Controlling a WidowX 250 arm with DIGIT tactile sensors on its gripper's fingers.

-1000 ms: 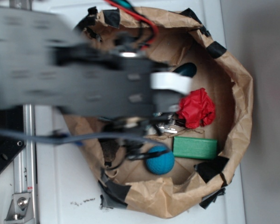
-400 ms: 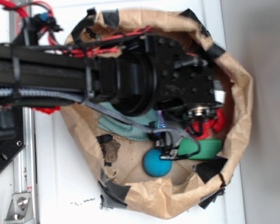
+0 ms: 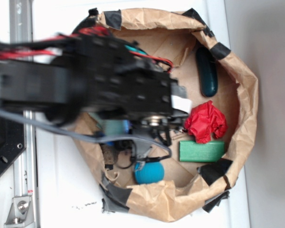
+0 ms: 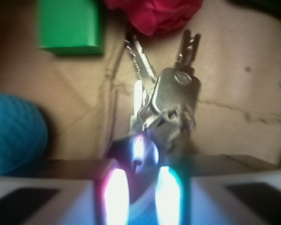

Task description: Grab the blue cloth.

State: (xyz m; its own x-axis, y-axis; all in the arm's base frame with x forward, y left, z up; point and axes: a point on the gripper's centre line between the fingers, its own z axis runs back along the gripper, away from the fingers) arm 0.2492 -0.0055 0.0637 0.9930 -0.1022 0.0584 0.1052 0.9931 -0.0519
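A white tabletop (image 3: 57, 190) carries a brown paper bag (image 3: 244, 95) rolled down into a shallow basin, its rim patched with black tape.

In the exterior view, the blurred black arm (image 3: 85, 88) reaches in from the left and covers much of the basin's left half. A patch of the blue cloth (image 3: 113, 127) shows just under the arm, on the left side of the bag floor, mostly hidden. The gripper itself is lost in the blur beneath the arm, so I cannot tell how far it stands open or whether it has anything. A red wad of fabric (image 3: 205, 121) lies right of the arm, with a green block (image 3: 201, 150) just below it. A blue ball (image 3: 149, 172) rests near the lower rim, and a dark teal oblong object (image 3: 206, 71) lies toward the upper right.

In the wrist view, a bunch of keys (image 4: 171, 101) lies on the brown paper, close to the camera. The green block (image 4: 70, 26) and the red wad (image 4: 152, 14) sit at the top, the blue ball (image 4: 14, 133) at the left edge. Glowing light smears the lower edge; the fingers show there, blurred, at left and right.
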